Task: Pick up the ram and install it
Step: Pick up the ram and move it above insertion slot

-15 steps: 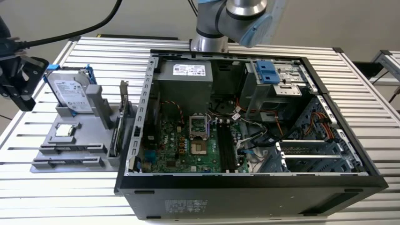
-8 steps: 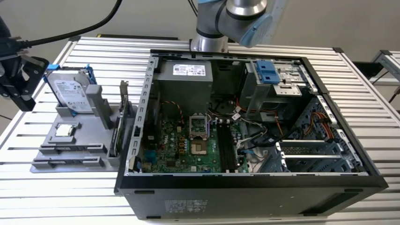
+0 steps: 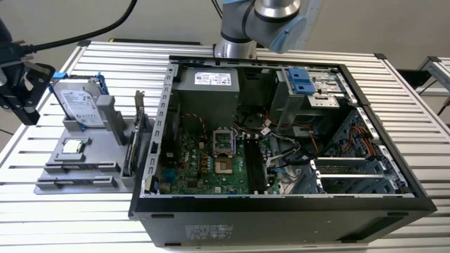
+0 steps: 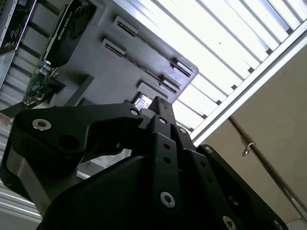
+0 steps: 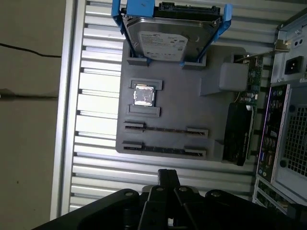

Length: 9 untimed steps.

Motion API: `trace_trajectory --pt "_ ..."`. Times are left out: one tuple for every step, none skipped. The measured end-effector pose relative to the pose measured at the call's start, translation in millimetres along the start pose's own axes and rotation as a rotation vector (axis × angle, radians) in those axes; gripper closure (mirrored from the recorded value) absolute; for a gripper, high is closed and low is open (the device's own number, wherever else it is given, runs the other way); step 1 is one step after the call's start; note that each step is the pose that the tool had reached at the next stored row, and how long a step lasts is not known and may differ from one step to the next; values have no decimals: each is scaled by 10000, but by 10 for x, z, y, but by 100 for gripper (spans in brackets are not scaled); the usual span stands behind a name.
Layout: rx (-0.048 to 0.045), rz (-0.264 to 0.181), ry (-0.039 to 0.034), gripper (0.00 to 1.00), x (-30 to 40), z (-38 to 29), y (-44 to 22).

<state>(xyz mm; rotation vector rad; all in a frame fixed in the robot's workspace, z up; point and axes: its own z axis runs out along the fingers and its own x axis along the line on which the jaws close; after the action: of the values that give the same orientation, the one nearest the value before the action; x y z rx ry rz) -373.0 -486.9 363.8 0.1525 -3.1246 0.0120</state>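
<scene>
My claw (image 5: 168, 173) hangs closed together, empty, near the gray tray (image 5: 192, 105) on the bench (image 5: 96, 105). Two ram sticks (image 5: 165, 130) sit edge-up in its slots, beside one processor (image 5: 144, 95) and one white-labelled hard drive (image 5: 168, 40).

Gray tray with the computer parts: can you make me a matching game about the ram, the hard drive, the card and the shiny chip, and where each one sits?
Things:
1. ram
2. hard drive
3. card
4. chip

Places:
A. flat in a square pocket
B. upright in a blue frame
C. in long narrow slots
D. at the edge of the tray beside the case

Pairs: 1-C, 2-B, 3-D, 4-A.
</scene>
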Motion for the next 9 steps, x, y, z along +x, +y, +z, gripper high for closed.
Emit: trace_trajectory --pt "0 -18 0 100 0 0 0" --pt "0 -36 -1 100 0 0 0" --pt "0 -53 -1 100 0 0 0" --pt "1 -72 -1 100 0 0 0" --pt "1 -90 -1 100 0 0 0" --pt "1 -109 -1 100 0 0 0" --pt "1 -127 -1 100 0 0 0" --pt "1 -145 -2 100 0 0 0" --pt "2 -161 -2 100 0 0 0"
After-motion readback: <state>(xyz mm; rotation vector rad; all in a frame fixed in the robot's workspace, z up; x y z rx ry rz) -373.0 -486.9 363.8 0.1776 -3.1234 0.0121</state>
